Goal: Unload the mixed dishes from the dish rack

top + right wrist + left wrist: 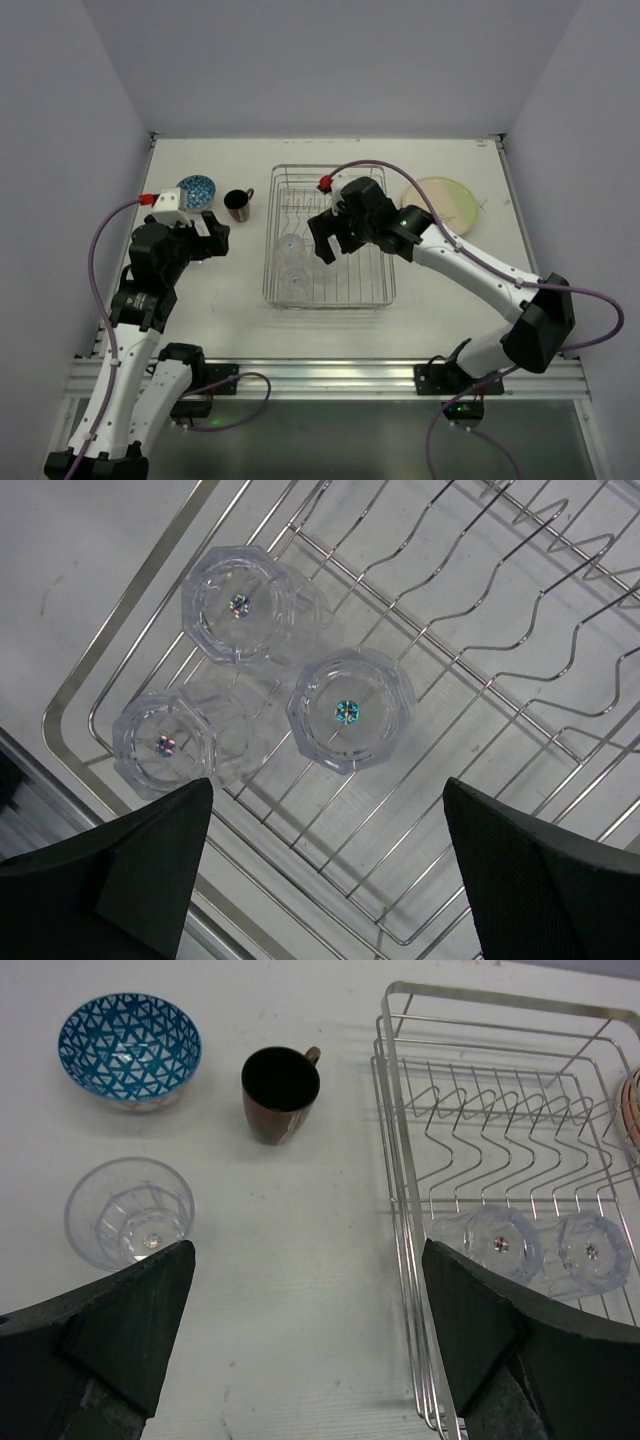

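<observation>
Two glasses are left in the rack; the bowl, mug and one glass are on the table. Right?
No: three glasses are in the dish rack, per the right wrist view. The blue-patterned bowl, mug and one glass are on the table.

The bowl (130,1050) was bright blue inside with a lattice of white triangles. The mug (280,1093) was glossy dark brown with a black interior, and the glass (130,1210) on the off-white table (290,1200) was clear, like the three glasses (350,710) in the silver wire dish rack (400,1110). The plate (440,203) was cream tinged with pale green, the left gripper (308,1280) and right gripper (328,820) had matte black fingers (540,880), the arms (470,265) were white and black, and their cables (100,260) were purple.
</observation>
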`<state>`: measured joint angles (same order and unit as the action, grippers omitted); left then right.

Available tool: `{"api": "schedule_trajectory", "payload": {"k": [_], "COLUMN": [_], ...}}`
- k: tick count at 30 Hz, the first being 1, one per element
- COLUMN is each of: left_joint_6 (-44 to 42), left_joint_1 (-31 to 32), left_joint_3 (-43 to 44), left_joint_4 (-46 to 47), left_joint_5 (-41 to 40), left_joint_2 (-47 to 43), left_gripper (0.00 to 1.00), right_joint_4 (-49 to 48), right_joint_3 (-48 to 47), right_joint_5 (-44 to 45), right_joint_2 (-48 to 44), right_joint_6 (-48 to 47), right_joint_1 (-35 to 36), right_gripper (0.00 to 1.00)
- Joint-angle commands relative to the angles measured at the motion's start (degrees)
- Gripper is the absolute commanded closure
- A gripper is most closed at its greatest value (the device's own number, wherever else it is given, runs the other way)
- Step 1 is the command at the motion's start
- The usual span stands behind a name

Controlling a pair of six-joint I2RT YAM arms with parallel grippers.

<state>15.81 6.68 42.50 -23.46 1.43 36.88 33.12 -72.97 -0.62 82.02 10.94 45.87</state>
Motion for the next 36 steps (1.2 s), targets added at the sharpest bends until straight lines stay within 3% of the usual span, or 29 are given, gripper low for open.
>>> {"api": "schedule_trajectory", "payload": {"k": [1,5,12,36], "left_joint_6": [-0.78,-0.70,-0.43,-0.52], "left_joint_1": [0.18,0.88,1.14,1.14], "left_joint_3": [-0.66,-0.93,-0.31,-0.31], "left_joint_4": [4.39,4.04,2.90,2.90], "left_joint_5": [3.40,2.18,-0.20,2.17], "left_joint_2": [-0.32,0.55,3.02,4.51], "left_gripper": [0.00,0.00,0.00,0.00], "right_joint_4": [2.03,4.23,6.25,11.96], "right_joint_3": [-6.64,-10.43,-12.64,-17.38], "right_joint_5": [1.50,7.21,8.09,15.82], "right_joint_2": [5.51,10.79,16.50,23.27], "right_joint_6": [-4.18,-0.93,-0.39,13.22], "right_joint_1": [0.01,0.01,0.19,2.30], "right_gripper": [0.01,0.01,0.03,0.10]}}
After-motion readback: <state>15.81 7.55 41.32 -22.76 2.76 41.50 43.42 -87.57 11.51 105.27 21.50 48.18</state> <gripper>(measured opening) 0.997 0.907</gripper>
